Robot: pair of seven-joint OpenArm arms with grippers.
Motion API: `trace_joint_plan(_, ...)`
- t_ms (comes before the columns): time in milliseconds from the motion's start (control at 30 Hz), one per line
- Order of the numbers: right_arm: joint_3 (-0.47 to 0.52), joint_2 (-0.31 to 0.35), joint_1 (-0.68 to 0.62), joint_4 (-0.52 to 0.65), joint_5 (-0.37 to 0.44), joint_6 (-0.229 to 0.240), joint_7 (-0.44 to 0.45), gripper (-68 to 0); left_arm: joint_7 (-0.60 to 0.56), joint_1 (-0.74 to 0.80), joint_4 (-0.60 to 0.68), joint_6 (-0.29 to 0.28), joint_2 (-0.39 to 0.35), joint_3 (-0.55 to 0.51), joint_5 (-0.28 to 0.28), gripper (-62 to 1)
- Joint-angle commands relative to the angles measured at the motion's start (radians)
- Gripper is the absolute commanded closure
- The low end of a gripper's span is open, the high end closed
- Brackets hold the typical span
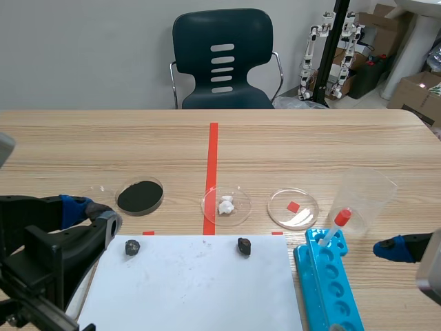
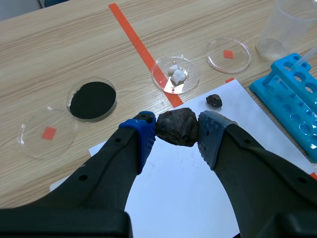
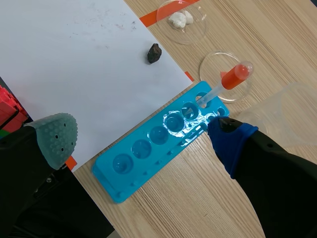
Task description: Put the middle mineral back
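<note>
Paper sheet (image 1: 193, 289) near centre, left mineral (image 1: 132, 247) and right mineral (image 1: 244, 246) on its far edge, dishes (image 1: 306, 207) in a row just beyond, beaker (image 1: 364, 196) to their right, tube rack (image 1: 306, 276) right of sheet.

The blue rack (image 1: 327, 289) and white sheet (image 1: 193, 289) run off the scene view's near edge. Of the right tool (image 3: 142, 138) only one blue fingertip (image 1: 393, 249) shows there (the rest lies outside). Pads (image 2: 143, 141) of the left tool (image 2: 177, 131) cover the mineral (image 2: 177, 123) at both sides.

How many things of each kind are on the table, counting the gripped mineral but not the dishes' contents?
Petri dish: 4
Dark mineral: 3
Beaker: 1
Blue rack: 1
Dropper: 1
White sheet: 1
Total: 11
</note>
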Motion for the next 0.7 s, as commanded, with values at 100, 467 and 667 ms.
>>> trace_joint_plan(100,0.002,0.011,0.006,0.016,0.008,-0.001,0.008,-54.7,-0.017,0.0,0.012,0.002,-0.003,0.001,0.001,-13.0)
trace_joint_plan(467,0.002,0.011,0.006,0.016,0.008,-0.001,0.008,-54.7,-0.006,-0.009,0.012,0.002,-0.003,0.002,0.001,-13.0)
trace_joint_plan(667,0.002,0.011,0.006,0.016,0.008,-0.001,0.008,-54.7,0.117,-0.078,0.01,0.002,-0.003,0.037,0.0,-13.0)
